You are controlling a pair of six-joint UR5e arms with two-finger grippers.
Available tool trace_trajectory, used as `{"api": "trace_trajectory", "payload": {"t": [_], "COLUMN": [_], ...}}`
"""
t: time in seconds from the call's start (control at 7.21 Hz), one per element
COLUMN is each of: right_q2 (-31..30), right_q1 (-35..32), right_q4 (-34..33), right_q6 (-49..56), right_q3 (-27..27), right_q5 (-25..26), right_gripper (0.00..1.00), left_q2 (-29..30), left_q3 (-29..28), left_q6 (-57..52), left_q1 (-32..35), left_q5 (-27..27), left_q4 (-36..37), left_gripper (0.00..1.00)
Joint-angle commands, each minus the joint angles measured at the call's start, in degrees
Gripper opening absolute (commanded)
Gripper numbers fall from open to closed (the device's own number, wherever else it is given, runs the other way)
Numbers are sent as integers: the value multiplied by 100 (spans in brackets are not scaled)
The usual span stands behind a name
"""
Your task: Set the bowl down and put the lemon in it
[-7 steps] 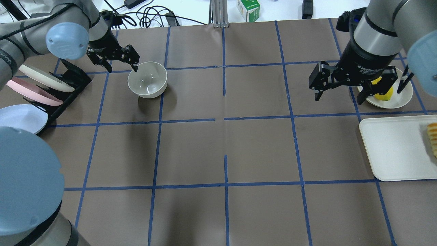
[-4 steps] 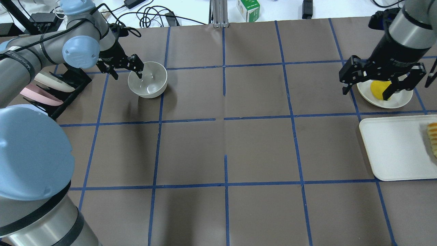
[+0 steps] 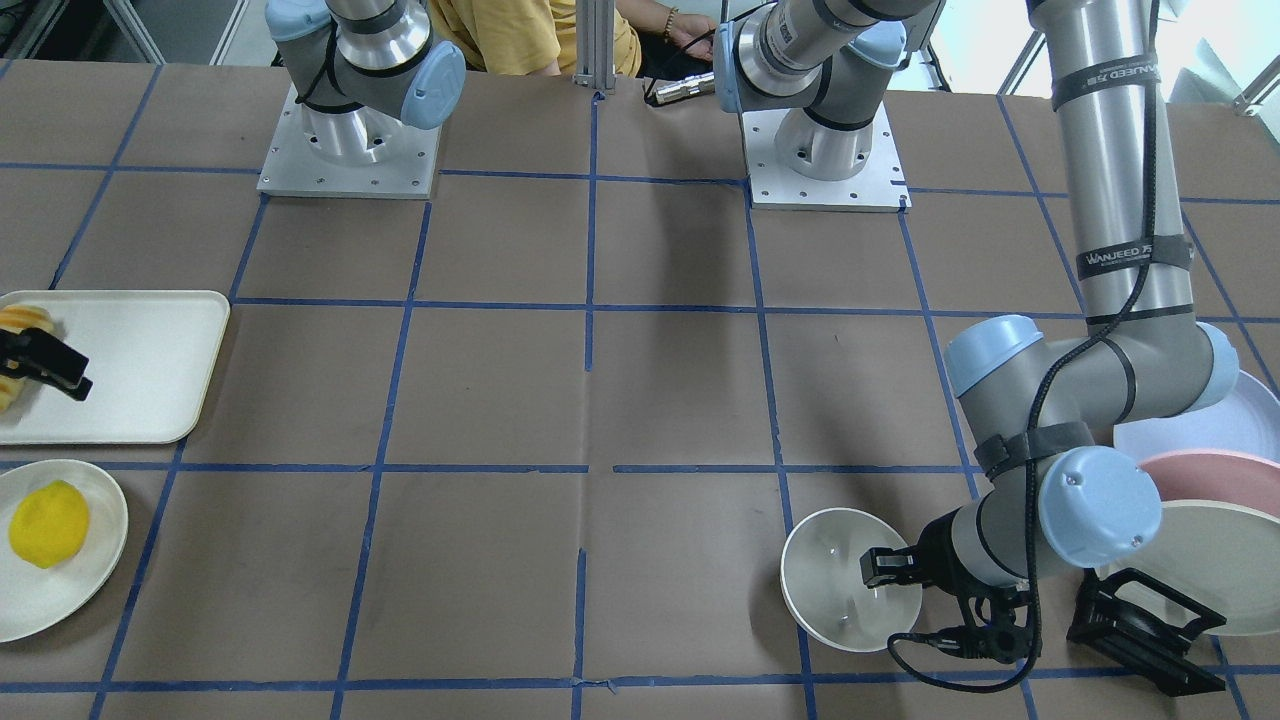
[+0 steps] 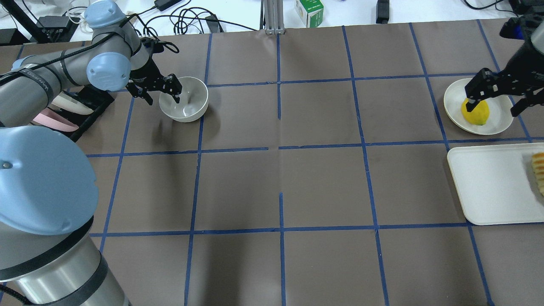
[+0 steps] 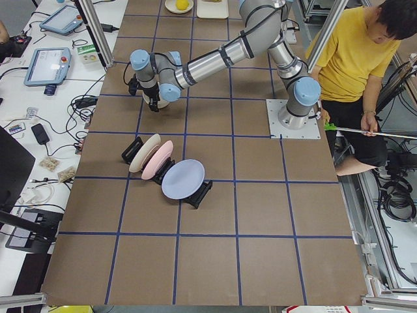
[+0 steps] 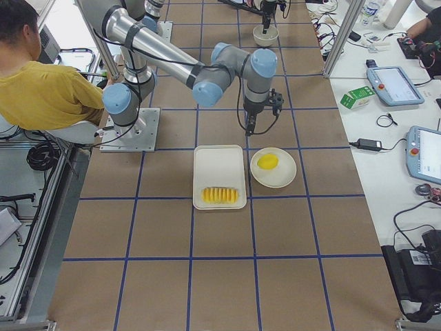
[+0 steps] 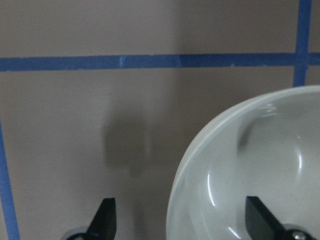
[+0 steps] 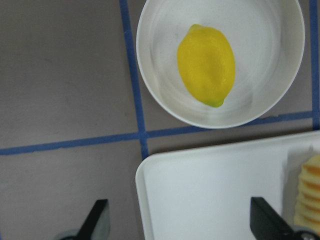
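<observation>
The off-white bowl [image 4: 183, 99] stands upright on the brown table at the back left; it also shows in the front view [image 3: 850, 580]. My left gripper [image 4: 163, 98] is open and straddles the bowl's left rim, one finger inside and one outside, as the left wrist view [image 7: 182, 222] shows with the bowl [image 7: 250, 175]. The yellow lemon [image 4: 476, 112] lies on a small cream plate [image 4: 501, 123] at the back right. My right gripper [image 4: 495, 100] is open and empty above that plate. In the right wrist view the lemon [image 8: 206, 65] lies ahead of the right gripper [image 8: 182, 222].
A cream tray [image 4: 488, 182] with sliced striped yellow food [image 4: 539, 172] lies just in front of the lemon's plate. A black rack [image 4: 91, 100] with upright plates [image 3: 1200, 560] stands left of the bowl. A person in yellow [image 5: 352, 59] sits behind the robot.
My left gripper has shifted right and lower onto the bowl's rim. My right gripper has moved right, over the lemon's plate. Both stayed open; bowl and lemon have not moved.
</observation>
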State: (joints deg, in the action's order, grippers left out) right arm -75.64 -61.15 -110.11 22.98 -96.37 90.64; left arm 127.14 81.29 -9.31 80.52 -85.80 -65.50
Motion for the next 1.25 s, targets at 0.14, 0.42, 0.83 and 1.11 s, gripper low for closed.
{"api": "trace_trajectory", "payload": {"t": [0.14,0.42,0.83,1.11], "right_q2": [743,1067,1420,1543], "right_q1": [59,59,-2,-3], "right_q4": [-985,-1616,-2041,-2041], "right_q6": [207,572,866,875], "right_q3": [22,31,39,109], "right_q5": [-37,-55,-90,-345], "right_gripper": [100,100,100,100], "left_q2": [3,-23,-119,-329], "left_q3": [-8,-16,-25,-43], "left_q6": [61,61,61,61], "left_q1": [-10,-18,-36,60], "left_q5": [81,72,81,360], "left_q4": [-16,-51,-94,-384], "left_gripper": [5,0,0,0]}}
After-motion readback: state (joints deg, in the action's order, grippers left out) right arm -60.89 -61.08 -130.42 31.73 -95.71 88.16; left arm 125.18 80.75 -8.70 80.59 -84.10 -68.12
